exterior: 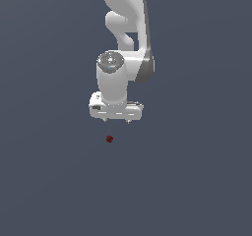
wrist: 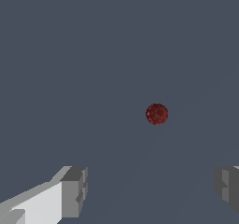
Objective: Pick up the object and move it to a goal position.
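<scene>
I see my claw (exterior: 117, 120) spread wide, holding nothing — the small dark red ball (exterior: 109, 139) lies apart from it, untouched.

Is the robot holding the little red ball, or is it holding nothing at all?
Nothing is held. The gripper has its jaws spread wide with only empty space between them, and the red ball sits apart from it, untouched, on the gray floor.

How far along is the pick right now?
Early. Done: the end effector is open and hangs near the ball. In hand: nothing; in the wrist view the ball lies clear of both fingers. Left: centre over it, descend, grip, lift, carry to the goal, which isn't visible.
</scene>
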`<control>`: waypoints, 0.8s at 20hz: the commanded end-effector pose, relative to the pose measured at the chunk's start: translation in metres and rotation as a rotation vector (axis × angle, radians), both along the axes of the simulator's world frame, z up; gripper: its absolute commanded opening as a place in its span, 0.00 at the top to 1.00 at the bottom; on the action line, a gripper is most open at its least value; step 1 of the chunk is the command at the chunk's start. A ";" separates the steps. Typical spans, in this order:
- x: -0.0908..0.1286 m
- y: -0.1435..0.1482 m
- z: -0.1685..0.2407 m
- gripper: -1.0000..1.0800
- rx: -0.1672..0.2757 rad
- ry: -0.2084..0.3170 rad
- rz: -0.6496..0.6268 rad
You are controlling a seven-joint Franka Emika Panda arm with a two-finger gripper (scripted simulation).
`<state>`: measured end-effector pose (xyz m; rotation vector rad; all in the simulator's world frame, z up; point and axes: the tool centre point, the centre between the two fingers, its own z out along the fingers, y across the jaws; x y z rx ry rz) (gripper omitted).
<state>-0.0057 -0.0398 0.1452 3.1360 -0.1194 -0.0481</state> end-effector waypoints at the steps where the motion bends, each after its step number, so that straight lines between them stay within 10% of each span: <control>1: 0.000 0.000 0.000 0.04 0.000 0.000 0.000; 16: 0.007 0.015 0.015 0.04 0.007 -0.025 0.065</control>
